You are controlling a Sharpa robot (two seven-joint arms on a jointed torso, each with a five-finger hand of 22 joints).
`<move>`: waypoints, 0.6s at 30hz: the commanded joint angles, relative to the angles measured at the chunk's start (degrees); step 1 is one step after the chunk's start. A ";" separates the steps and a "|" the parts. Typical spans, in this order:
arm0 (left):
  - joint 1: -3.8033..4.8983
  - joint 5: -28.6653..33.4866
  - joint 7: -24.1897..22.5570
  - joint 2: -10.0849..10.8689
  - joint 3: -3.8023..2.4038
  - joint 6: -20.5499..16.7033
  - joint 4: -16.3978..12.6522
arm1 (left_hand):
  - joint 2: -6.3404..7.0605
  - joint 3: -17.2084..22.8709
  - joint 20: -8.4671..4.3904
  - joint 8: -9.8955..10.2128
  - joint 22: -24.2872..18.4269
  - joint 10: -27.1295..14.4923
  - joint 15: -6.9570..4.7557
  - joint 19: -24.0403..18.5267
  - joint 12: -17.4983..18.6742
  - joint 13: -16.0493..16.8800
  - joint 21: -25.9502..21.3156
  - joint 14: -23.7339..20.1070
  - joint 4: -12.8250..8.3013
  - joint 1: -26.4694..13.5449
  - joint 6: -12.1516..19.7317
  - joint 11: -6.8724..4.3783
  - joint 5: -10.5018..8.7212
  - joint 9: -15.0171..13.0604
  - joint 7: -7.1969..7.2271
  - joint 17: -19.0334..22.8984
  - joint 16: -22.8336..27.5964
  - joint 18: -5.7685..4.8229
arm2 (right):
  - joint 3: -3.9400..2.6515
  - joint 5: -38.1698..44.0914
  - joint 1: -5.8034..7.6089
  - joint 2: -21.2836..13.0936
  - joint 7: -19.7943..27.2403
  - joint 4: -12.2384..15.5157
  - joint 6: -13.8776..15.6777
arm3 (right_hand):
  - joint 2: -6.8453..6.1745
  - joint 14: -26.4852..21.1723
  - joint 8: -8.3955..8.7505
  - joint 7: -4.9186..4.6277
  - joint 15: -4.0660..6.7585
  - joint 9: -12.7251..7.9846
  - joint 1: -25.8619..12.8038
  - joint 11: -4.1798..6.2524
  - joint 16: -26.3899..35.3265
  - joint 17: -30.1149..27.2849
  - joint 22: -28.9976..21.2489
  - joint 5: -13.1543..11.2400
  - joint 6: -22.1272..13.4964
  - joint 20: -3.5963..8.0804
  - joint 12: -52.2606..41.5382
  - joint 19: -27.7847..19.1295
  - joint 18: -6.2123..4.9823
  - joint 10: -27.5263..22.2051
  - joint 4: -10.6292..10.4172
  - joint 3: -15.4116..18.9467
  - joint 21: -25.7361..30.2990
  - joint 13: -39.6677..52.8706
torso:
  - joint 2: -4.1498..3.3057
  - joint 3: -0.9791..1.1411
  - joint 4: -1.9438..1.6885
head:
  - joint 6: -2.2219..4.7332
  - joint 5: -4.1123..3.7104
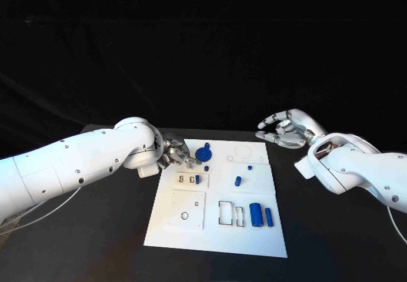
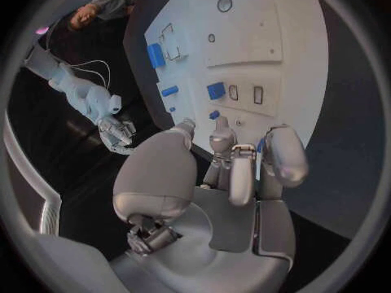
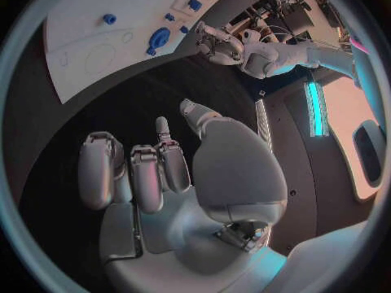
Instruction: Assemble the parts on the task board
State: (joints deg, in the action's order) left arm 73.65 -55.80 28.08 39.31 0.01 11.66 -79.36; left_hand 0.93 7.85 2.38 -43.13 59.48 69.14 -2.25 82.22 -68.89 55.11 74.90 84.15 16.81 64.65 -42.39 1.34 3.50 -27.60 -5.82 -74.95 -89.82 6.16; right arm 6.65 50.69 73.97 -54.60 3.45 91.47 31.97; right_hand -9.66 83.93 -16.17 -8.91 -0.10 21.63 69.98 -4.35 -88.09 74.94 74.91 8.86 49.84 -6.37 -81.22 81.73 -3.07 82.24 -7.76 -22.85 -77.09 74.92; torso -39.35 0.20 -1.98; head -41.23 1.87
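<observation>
The task board (image 1: 216,229) lies flat in the middle of the black tabletop (image 1: 339,235), and the blue parts are spread over it: a round, wheel-like part (image 1: 203,154) at the far left of the board, a small peg (image 1: 238,180) standing near the middle, and a thick cylinder (image 1: 255,214) with a thin bar (image 1: 269,217) beside it near the front right cut-outs. The left hand (image 1: 176,154) sits at the board's far left edge, its fingers (image 2: 242,176) reaching toward the small blue peg just in front of the wheel-like part; whether they touch or pinch it I cannot tell, since the wrist view hides the fingertips' contact. The right hand (image 1: 287,129) hovers off the board's far right corner, fingers spread and curved, holding nothing. The parts look like small, rigid plastic pieces, probably light and smooth, so likely to slip or roll, the cylinder most of all. A pinch across the wheel's rim, or across the cylinder's sides at mid-length, seems the safest hold, and the thin bar would need a fingertip pinch on its long edges
</observation>
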 commanded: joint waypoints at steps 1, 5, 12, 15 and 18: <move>0.24 -3.95 2.10 -0.95 0.17 3.95 0.86 | 0.05 -0.61 -0.01 -0.43 0.11 0.45 -0.36 0.28 -0.41 0.17 0.21 5.85 0.10 -0.71 0.27 0.02 -0.33 -0.11 0.02 -15.05 -0.18 -0.79 | 0.01 0.38 0.05 -0.03 -0.70 -0.05 -0.91 | -0.42 4.49 -0.29 -0.01 0.08 0.10 0.29 0.22 0.32 8.17 3.85 0.25 0.18 0.26 0.30 -0.19 -0.48 -0.16 0.01 0.27 0.30 5.39 | -0.03 -0.07 -0.02 | -0.17 0.08; 0.36 -4.28 2.36 -2.07 0.47 5.04 1.79 | -0.14 -0.97 -0.04 -0.82 0.42 0.69 -0.41 0.39 -0.75 0.55 0.35 5.85 0.08 -1.16 0.04 -0.06 -0.31 -0.31 0.14 -15.05 -0.18 -0.85 | 0.03 0.45 0.05 0.07 -0.89 -0.29 -0.90 | -0.47 4.45 -0.31 0.00 0.09 0.15 0.27 0.23 0.38 8.02 3.68 0.55 0.12 0.29 0.36 -0.32 -0.54 -0.20 -0.07 0.37 0.53 5.33 | -0.10 -0.10 0.00 | -0.24 0.11; 0.39 -4.14 2.66 -4.03 1.01 6.62 3.44 | -0.29 -1.05 -0.06 -0.96 0.48 0.66 -0.44 0.42 -0.75 0.50 0.37 5.85 0.08 -1.27 -0.04 -0.09 -0.28 -0.39 0.18 -15.05 -0.18 -0.86 | 0.08 0.49 0.05 0.24 -0.99 -0.53 -0.87 | -0.52 4.38 -0.32 0.00 0.10 0.19 0.21 0.23 0.48 7.72 3.39 0.75 0.07 0.29 0.52 -0.54 -0.63 -0.33 -0.16 0.45 0.89 5.17 | -0.14 -0.21 0.00 | -0.36 0.02; 0.38 -3.89 2.71 -4.90 1.21 6.99 4.06 | -0.39 -1.07 -0.06 -1.04 0.68 0.62 -0.45 0.47 -0.73 0.44 0.47 5.85 0.08 -1.33 -0.07 -0.11 -0.26 -0.44 0.20 -15.05 -0.18 -0.89 | 0.10 0.49 0.04 0.32 -1.02 -0.58 -0.88 | -0.52 4.38 -0.32 0.00 0.10 0.19 0.21 0.23 0.48 7.72 3.39 0.75 0.07 0.29 0.52 -0.54 -0.63 -0.33 -0.16 0.45 0.89 5.17 | -0.18 -0.19 0.09 | -0.46 0.08; 0.37 -3.71 2.74 -5.42 1.35 7.15 4.45 | -0.51 -1.10 -0.07 -1.16 0.76 0.63 -0.47 0.50 -0.77 0.48 0.50 5.85 0.08 -1.39 -0.15 -0.14 -0.25 -0.51 0.24 -15.05 -0.18 -0.91 | 0.11 0.50 0.04 0.40 -1.04 -0.61 -0.88 | -0.52 4.34 -0.34 0.00 0.10 0.21 0.18 0.23 0.55 7.54 3.29 0.85 0.06 0.30 0.58 -0.61 -0.66 -0.38 -0.21 0.50 1.02 5.11 | -0.18 -0.15 0.14 | -0.50 0.01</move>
State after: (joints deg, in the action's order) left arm 73.96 -59.30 30.40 34.05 1.37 16.79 -75.06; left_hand 0.45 7.11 2.38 -44.12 60.20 69.54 -2.45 82.21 -69.44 55.59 75.23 83.94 16.99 63.77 -42.39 1.33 3.50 -28.06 -5.82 -74.94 -89.81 6.18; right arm 6.76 50.75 73.98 -54.27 2.61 90.87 31.85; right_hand -9.66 83.93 -16.17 -8.91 -0.10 21.80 69.98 -4.20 -87.85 74.94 74.95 9.53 49.84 -6.16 -80.95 81.53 -3.07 82.09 -7.92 -22.70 -76.19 74.91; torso -39.52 0.03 -1.92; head -41.69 1.93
